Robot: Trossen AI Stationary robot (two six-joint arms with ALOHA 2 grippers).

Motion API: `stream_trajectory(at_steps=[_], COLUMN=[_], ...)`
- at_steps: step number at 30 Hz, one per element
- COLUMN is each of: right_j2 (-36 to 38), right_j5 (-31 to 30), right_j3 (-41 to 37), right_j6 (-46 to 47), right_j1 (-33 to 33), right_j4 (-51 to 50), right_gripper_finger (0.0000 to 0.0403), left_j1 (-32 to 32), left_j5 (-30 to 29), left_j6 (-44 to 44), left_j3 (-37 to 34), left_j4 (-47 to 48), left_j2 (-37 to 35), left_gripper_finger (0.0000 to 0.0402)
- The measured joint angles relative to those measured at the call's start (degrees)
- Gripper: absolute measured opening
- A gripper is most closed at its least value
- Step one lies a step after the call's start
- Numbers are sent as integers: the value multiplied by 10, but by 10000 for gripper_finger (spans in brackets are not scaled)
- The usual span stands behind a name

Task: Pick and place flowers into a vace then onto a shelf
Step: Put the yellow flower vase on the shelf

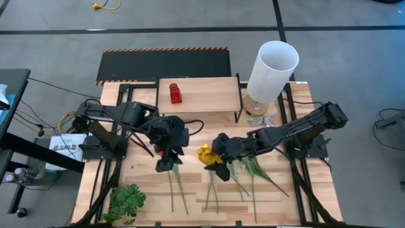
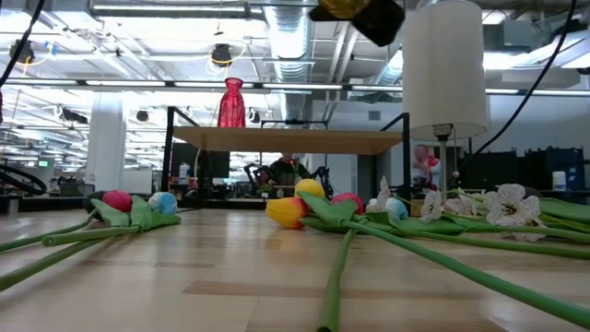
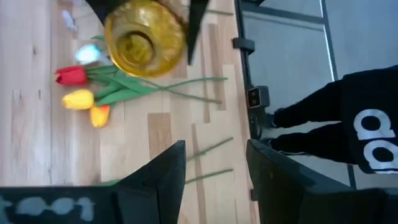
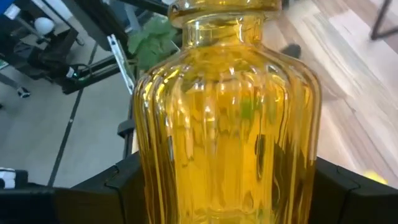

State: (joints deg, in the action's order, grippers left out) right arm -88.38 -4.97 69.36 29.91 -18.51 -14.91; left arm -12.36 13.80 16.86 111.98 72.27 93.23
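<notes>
Right end effector (image 1: 215, 158): I am holding the yellow glass vase (image 4: 227, 118) between my two fingers, which are standing wide around its ribbed body, raised off the surface (image 1: 145, 183) near the middle.
Left end effector (image 1: 168, 159): I am hovering with my fingers (image 3: 158, 180) parted and nothing between them, above two long green stems (image 1: 177, 187).
Flowers: the tulips (image 2: 295, 210) are lying flat on the surface in two clumps, one pair below my left end effector, a larger bunch with white blossoms (image 2: 502, 205) beside my right one.
Key relation: the stems below my left end effector are running lengthwise away from the shelf toward the near edge, heads under my fingers; the vase mouth (image 3: 135, 42) is lying off to my right, just beside.
Nearer arm: I am judging the left arm better placed to pick, the right to present the vase.
Shelf (image 1: 209, 95): it is standing behind both arms, carrying a small red vase (image 1: 175, 93).
Progress: no flower is showing in the vase yet.
</notes>
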Motion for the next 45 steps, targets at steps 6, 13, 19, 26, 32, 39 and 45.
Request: stream_trajectory(at_steps=[6, 13, 19, 26, 32, 39, 45], right_j2=[34, 44, 15, -74, -130, -112, -76], right_j5=[-62, -246, -461, -602, -680, -751, -758], right_j3=[0, 0, 0, 0, 0, -1, 0], right_j6=[55, 179, 333, 496, 512, 435, 400], right_j1=[-48, -162, -258, -293, -242, -134, -38], right_j4=[-110, -184, -217, -252, -240, -223, -224], right_gripper_finger=[276, 276, 276, 276, 276, 276, 276], left_j1=[1, 0, 1, 3, 2, -16, -23], left_j5=[-41, -104, -132, -147, -165, -217, -235], left_j6=[0, -24, -47, -65, -45, -23, -1], left_j3=[27, 27, 27, 26, 26, -4, -119], left_j4=[60, 66, 62, 25, 23, 47, -17], left_j2=[-11, -27, -32, -31, -31, -56, -148], left_gripper_finger=[158, 158, 158, 158, 158, 158, 157])
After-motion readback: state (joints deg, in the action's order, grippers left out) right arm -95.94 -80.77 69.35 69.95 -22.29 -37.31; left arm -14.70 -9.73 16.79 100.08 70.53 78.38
